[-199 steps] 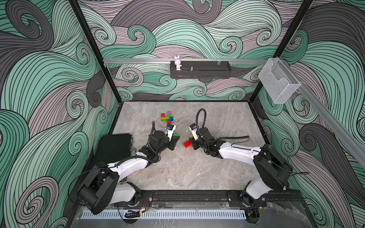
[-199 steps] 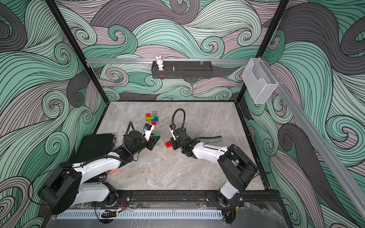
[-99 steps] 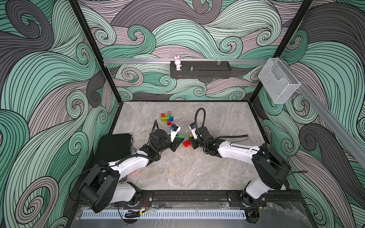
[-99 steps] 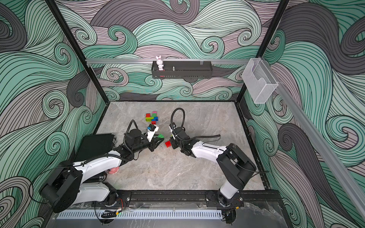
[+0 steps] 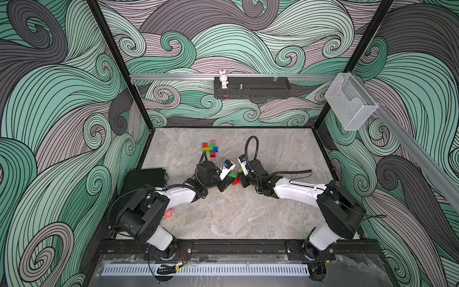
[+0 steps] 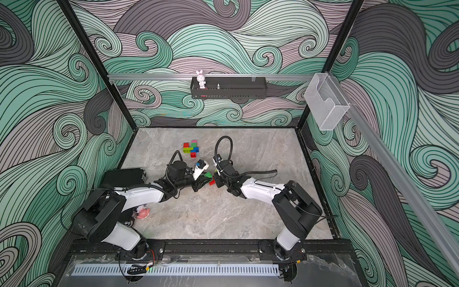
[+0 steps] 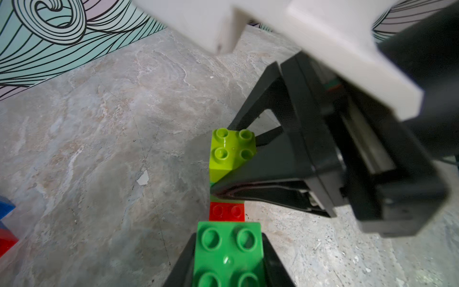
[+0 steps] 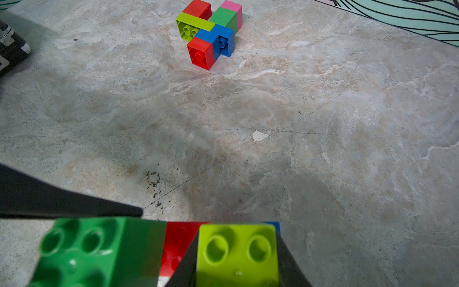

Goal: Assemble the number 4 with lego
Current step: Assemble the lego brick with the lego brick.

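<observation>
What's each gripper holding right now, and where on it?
Left gripper clamps the green brick by two opposite side walls; right gripper clamps the lime brick likewise.

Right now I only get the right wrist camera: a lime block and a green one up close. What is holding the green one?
Observer: The left gripper; the left wrist view shows the green brick clamped in its jaws.
Operator: Where are the two arms?
Observer: In a top view the right gripper, with its lime brick, faces the left one tip to tip near the table's middle.
Operator: Anything besides bricks?
Observer: A white rabbit figurine stands on a black shelf on the back wall.
</observation>
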Controlling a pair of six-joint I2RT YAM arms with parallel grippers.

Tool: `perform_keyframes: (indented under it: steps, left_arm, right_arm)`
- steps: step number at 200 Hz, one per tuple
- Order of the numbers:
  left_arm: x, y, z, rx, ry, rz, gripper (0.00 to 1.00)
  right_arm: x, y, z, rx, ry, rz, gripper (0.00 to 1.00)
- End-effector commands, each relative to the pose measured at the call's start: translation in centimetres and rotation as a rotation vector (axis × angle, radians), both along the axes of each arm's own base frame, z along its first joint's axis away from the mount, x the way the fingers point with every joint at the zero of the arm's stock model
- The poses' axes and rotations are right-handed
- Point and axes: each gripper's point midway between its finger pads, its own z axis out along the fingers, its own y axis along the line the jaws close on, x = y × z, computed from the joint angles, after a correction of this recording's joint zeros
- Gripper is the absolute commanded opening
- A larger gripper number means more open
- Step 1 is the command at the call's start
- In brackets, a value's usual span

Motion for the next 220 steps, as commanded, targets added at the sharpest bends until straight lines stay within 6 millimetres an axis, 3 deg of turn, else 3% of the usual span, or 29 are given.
perform_keyframes:
  steps: [1,87,220]
  left_arm:
    - [0.7,-1.1,1.0,0.028,-0.073,-0.044,0.0]
    - [0.6,-0.8,-1.9,0.109,-0.011,-0.047,0.0]
    - [-0.3,0.7,-4.2,0.114,0.03,0.04,0.0]
  right_arm:
    - [-5.1,-4.1,-8.5,-0.215,0.272,0.006,0.0]
    - [-5.1,-4.1,-8.4,-0.213,0.268,0.009,0.0]
    - [-5.1,-4.2,-8.6,-0.216,0.267,0.003,0.0]
